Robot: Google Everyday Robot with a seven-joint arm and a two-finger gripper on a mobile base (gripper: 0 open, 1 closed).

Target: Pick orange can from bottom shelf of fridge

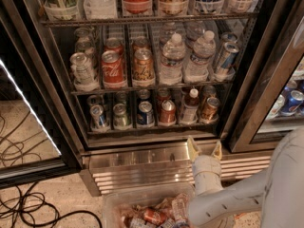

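Gripper (204,149) low at fridge (137,159) base, jaws apart, empty. Orange can (209,109) sits far right on bottom shelf (129,129).
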